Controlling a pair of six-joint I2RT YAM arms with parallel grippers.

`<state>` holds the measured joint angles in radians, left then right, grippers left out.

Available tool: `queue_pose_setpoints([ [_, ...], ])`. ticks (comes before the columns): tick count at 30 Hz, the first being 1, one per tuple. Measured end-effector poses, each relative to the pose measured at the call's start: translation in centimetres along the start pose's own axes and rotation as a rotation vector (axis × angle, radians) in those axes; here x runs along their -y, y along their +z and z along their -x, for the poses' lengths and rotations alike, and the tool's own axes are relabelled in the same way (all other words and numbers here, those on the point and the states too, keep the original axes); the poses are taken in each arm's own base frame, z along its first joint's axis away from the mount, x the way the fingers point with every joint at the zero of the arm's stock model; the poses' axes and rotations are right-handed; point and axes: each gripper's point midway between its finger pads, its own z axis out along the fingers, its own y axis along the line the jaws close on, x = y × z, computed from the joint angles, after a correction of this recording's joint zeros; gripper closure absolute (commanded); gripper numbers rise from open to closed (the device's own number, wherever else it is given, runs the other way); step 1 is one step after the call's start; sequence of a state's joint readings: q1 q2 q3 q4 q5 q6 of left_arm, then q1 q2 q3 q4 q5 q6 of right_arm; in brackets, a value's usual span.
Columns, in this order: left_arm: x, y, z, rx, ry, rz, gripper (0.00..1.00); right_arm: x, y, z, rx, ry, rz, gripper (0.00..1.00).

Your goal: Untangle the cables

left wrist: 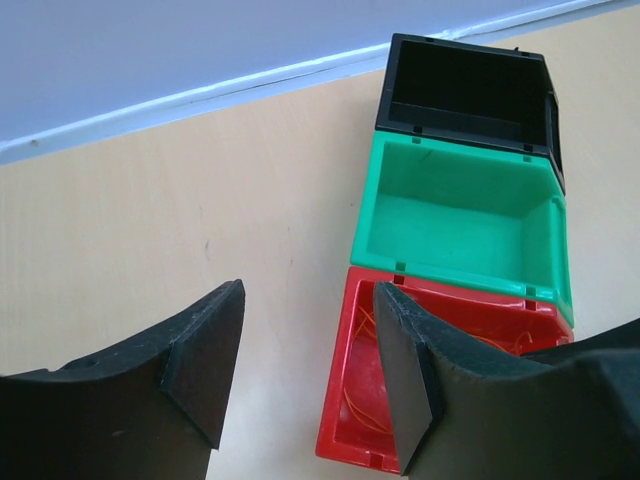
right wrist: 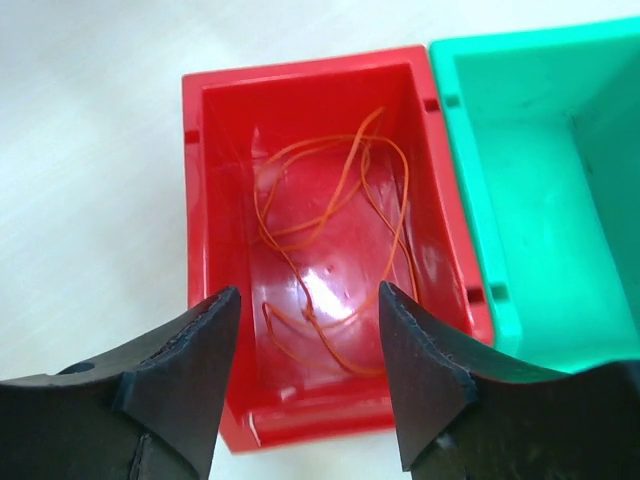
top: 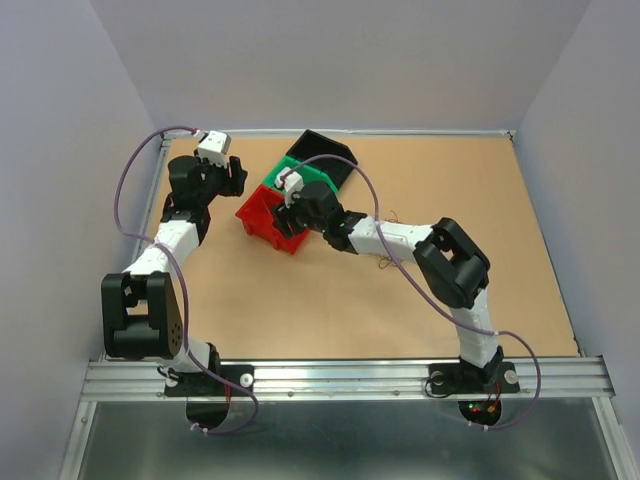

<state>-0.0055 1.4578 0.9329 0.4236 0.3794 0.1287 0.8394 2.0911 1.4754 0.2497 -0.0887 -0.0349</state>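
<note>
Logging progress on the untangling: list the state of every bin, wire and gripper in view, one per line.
Red bin: upright, holds an orange wire.
Orange wire: loose loops on the red bin's floor, not gripped.
Green bin: upright, no wire seen inside.
Black bin: upright, no wire seen inside.
Left gripper: open, holding nothing.
Right gripper: open, above the red bin.

Red bin [left wrist: 340,385] half hidden — behind left tool [left wrist: 305,350].

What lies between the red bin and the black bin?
The green bin, empty inside, sits directly between them; the left wrist view shows it best.
</note>
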Motion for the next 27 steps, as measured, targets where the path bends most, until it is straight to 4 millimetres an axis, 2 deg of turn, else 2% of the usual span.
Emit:
queue_pose_setpoints([
  [4,0.4,0.0,-0.1,0.002,0.000,-0.021,0.34,0.9,-1.9,0.1,0.002,0.037,-0.046,0.33],
  [7,0.9,0.0,0.0,0.005,0.002,-0.051,0.34,2.5,-5.5,0.9,0.015,0.106,-0.104,0.33],
  [10,1.8,0.1,-0.1,0.005,0.012,-0.082,0.34,6.6,-10.6,2.8,0.054,0.171,-0.252,0.38],
  [14,4.1,0.4,-0.3,0.001,0.046,-0.135,0.34,11.5,-16.3,3.9,0.110,0.254,-0.408,0.40],
  [17,6.1,0.5,-1.0,-0.009,0.077,-0.180,0.34,14.3,-20.0,1.5,0.095,0.322,-0.508,0.44],
  [20,8.0,0.3,-1.7,-0.021,0.112,-0.219,0.34,16.3,-22.0,-1.7,0.039,0.376,-0.588,0.44],
  [23,9.9,-0.4,-2.0,-0.015,0.158,-0.260,0.34,17.1,-22.9,-3.9,-0.022,0.407,-0.636,0.41],
  [27,11.7,-1.3,-1.5,0.017,0.218,-0.306,0.34,17.6,-23.4,-5.5,-0.073,0.425,-0.680,0.38],
])
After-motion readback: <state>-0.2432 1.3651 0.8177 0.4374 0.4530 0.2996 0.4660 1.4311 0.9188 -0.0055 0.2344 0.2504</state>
